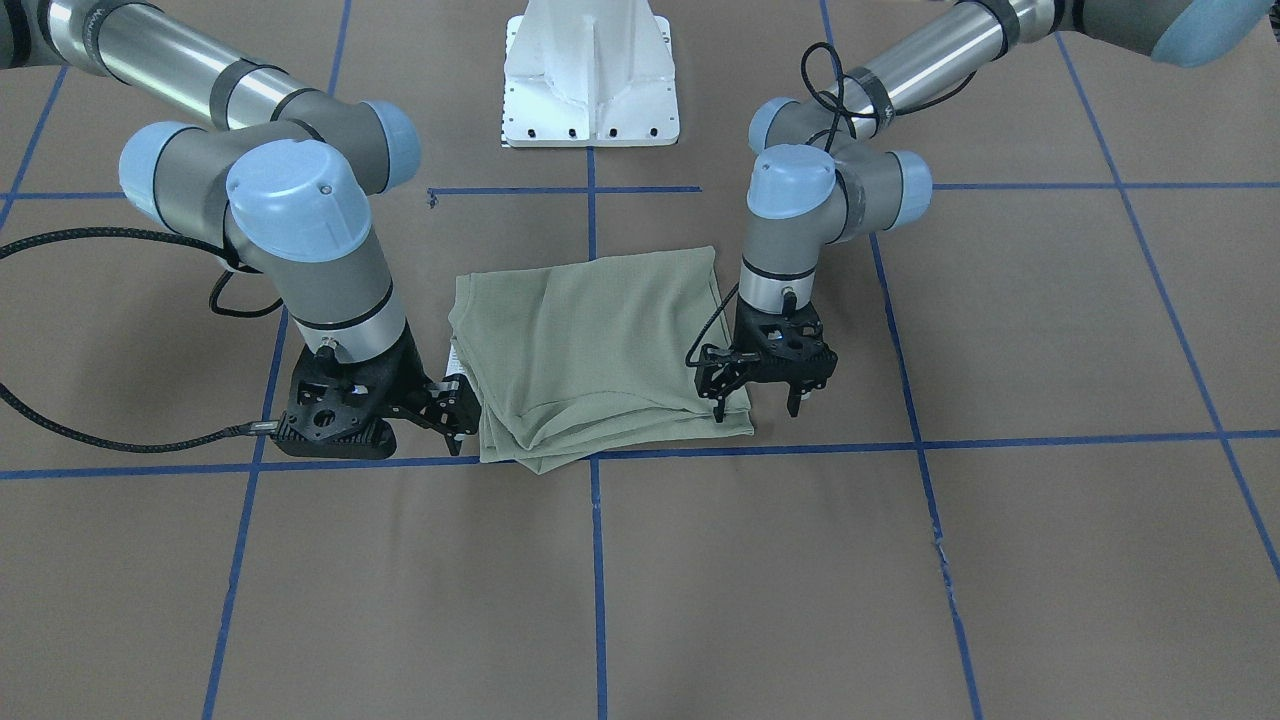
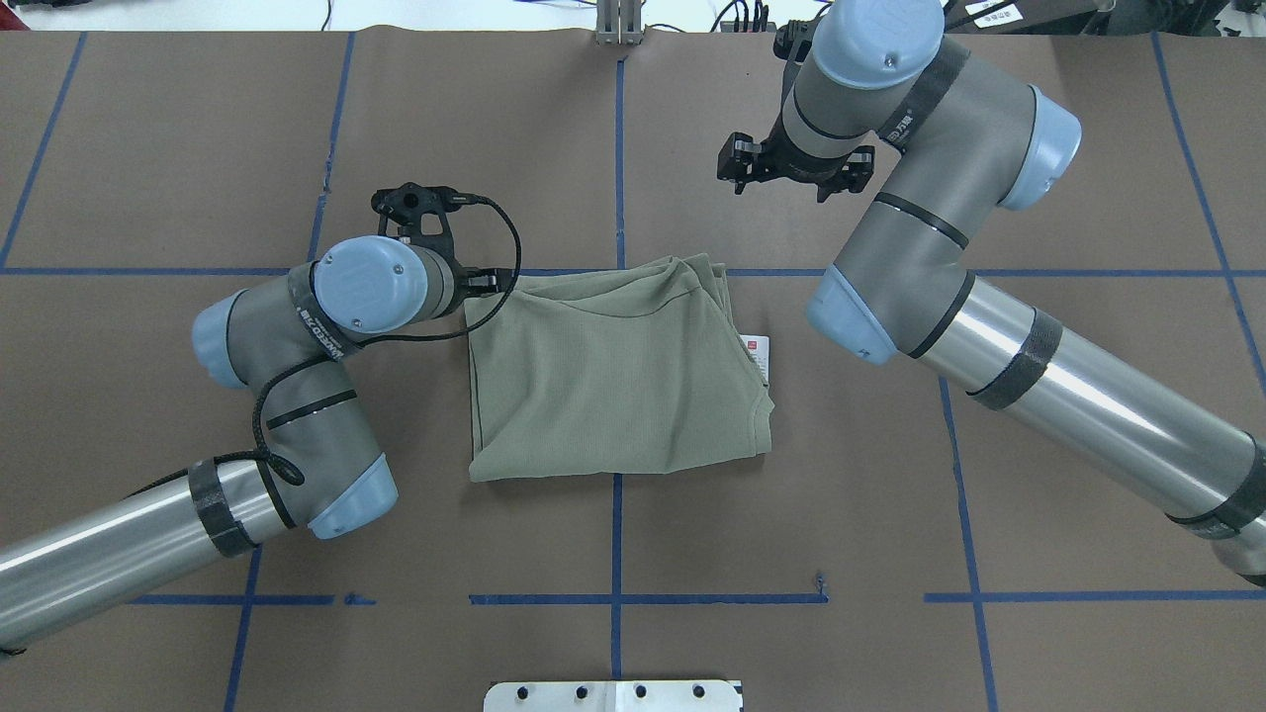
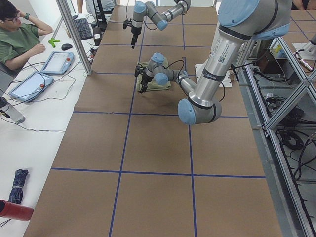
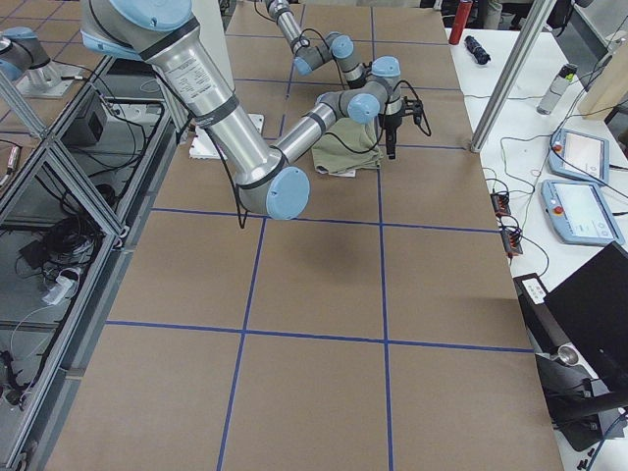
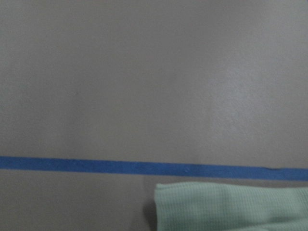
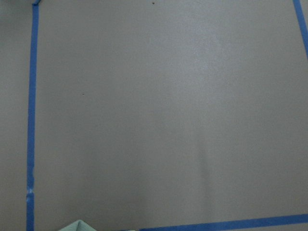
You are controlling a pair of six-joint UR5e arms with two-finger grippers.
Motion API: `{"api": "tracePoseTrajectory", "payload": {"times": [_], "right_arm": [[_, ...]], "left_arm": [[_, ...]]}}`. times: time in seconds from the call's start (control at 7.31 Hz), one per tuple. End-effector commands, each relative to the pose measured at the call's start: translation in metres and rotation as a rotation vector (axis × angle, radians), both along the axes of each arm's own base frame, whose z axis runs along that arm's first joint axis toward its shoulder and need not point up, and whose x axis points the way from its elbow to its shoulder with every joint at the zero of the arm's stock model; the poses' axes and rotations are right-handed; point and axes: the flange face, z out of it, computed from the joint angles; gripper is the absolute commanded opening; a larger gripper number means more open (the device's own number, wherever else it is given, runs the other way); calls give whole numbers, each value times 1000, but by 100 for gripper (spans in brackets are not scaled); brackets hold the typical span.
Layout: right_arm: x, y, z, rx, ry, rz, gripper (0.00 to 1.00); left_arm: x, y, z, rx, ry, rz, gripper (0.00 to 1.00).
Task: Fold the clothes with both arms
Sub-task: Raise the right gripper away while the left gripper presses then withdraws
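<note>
The clothes are one sage-green shirt [image 2: 613, 376], folded into a rough rectangle at the middle of the brown table, with bunched layers along its far edge [image 1: 560, 440]. A white hang tag [image 2: 757, 354] pokes out on its right side. My left gripper [image 1: 758, 405] hangs open at the shirt's far-left corner, one finger over the cloth edge, holding nothing. My right gripper [image 1: 458, 415] is open and raised above the table beyond the shirt's far-right corner [image 2: 791, 173], clear of it. The left wrist view shows only the shirt's corner [image 5: 226, 209].
Blue tape lines [image 2: 615, 554] grid the table. The white base pedestal [image 1: 590, 80] stands at the robot's side. A person [image 3: 19, 39] sits at a side table with tablets [image 3: 57, 61] beyond the table's far edge. Bare table stretches on every side of the shirt.
</note>
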Motion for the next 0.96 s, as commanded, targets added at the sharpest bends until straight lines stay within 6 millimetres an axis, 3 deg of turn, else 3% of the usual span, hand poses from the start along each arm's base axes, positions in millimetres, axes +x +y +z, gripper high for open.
{"api": "tracePoseTrajectory", "payload": {"times": [0.0, 0.27, 0.41, 0.55, 0.68, 0.82], "right_arm": [[-1, 2, 2, 7, -5, -4, 100], [11, 2, 3, 9, -10, -12, 100], [40, -12, 22, 34, 18, -43, 100], [83, -22, 62, 53, 41, -117, 100], [127, -21, 114, 106, 102, -206, 100], [183, -21, 165, 137, 156, -266, 100]], "left_arm": [[-33, -42, 18, 12, -61, -30, 100], [-61, -50, -6, 51, -35, 33, 100], [-99, -44, -16, 103, -15, 86, 100], [-145, -30, -10, 158, -26, 144, 100], [-196, -29, 8, 188, -43, 214, 100], [-253, -36, 34, 221, -84, 282, 100]]}}
